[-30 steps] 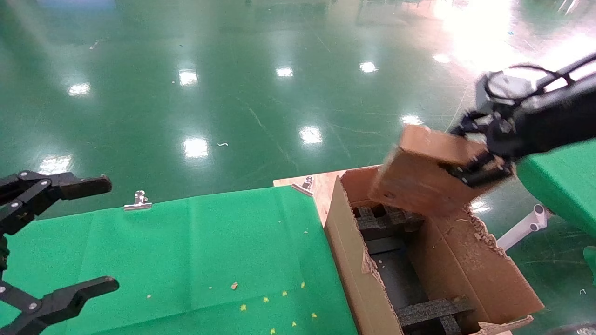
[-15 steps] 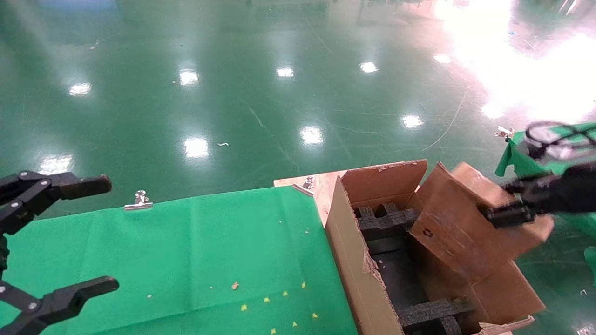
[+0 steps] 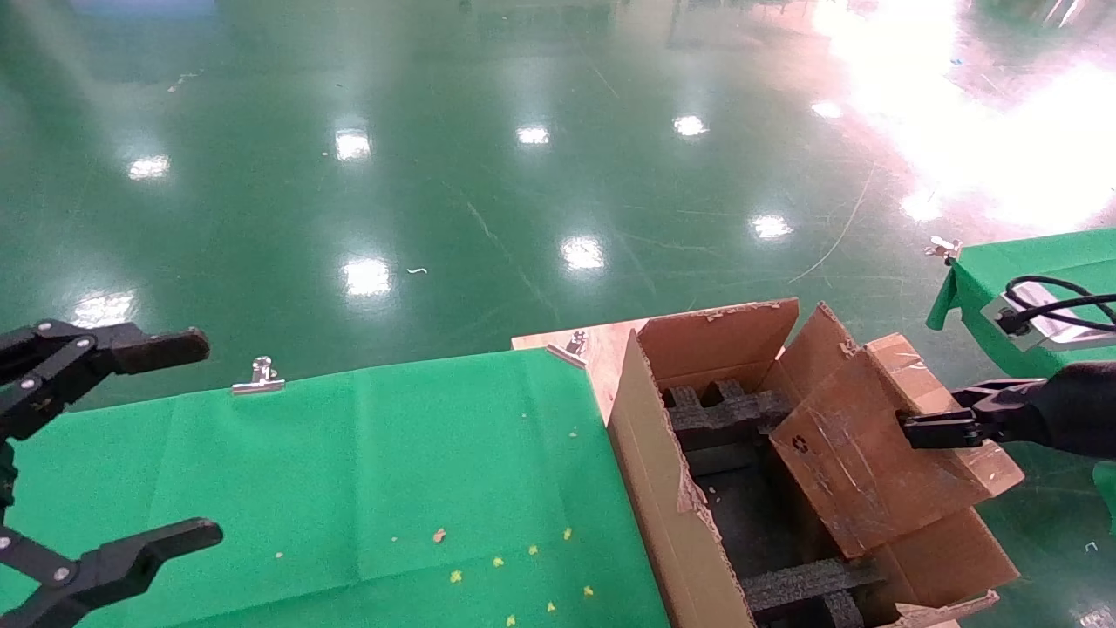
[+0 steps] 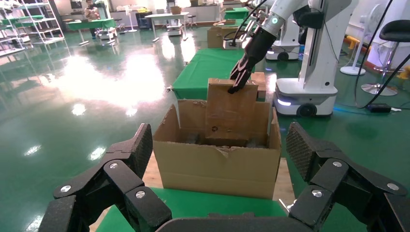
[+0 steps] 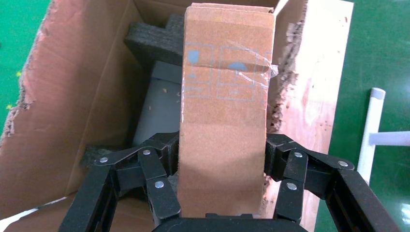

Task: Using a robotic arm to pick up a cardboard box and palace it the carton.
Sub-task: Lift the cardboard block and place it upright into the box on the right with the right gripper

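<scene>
My right end effector (image 3: pixel 937 429) is clamped on the cardboard box (image 3: pixel 872 453), which hangs tilted, long axis running down-left into the carton (image 3: pixel 649 488), low end inside already. Left end effector (image 3: pixel 148 436) sits wide open, well apart over the table (image 3: pixel 349 488).

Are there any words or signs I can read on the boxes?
No words can be read.
Cardboard box: a small black recycling mark, a sign with no letters.
Cardboard box, right wrist view: faint blue printed squares, too faded to read.
Carton: no print visible.
</scene>
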`<state>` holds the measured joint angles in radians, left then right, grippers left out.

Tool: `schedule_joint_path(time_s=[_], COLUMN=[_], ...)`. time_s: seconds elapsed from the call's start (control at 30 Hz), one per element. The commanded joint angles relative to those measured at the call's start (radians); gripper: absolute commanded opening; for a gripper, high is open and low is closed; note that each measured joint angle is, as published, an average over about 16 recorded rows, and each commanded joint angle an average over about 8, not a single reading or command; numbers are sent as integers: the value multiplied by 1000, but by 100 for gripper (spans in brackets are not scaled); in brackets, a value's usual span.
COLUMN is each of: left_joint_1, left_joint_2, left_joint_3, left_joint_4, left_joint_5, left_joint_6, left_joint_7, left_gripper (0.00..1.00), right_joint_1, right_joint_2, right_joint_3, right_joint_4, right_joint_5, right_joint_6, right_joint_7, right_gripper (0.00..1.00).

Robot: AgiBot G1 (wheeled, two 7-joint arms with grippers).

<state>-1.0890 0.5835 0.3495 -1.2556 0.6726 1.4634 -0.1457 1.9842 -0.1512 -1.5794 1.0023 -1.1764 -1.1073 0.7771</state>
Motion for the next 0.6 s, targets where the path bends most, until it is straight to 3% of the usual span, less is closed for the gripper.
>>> schedule_joint_path(time_s=[0.03, 0.37, 0.6], left_joint_1=[0, 0, 0], left_joint_2=[0, 0, 0], left_joint_3=[0, 0, 0], left_joint_4=[0, 0, 0], left_joint_5=[0, 0, 0], left_joint_6=[0, 0, 0], left_joint_7=[0, 0, 0], left_gripper=[100, 100, 100], right_joint_1=[-5, 4, -25], right_joint_2=[7, -11, -41], right_joint_3=[-2, 2, -21], right_joint_4=[9, -12, -36], right_joint_5=[6, -2, -18], right_joint_6=[12, -9, 36], right_joint_7=[7, -2, 80], right_gripper=[0, 0, 0])
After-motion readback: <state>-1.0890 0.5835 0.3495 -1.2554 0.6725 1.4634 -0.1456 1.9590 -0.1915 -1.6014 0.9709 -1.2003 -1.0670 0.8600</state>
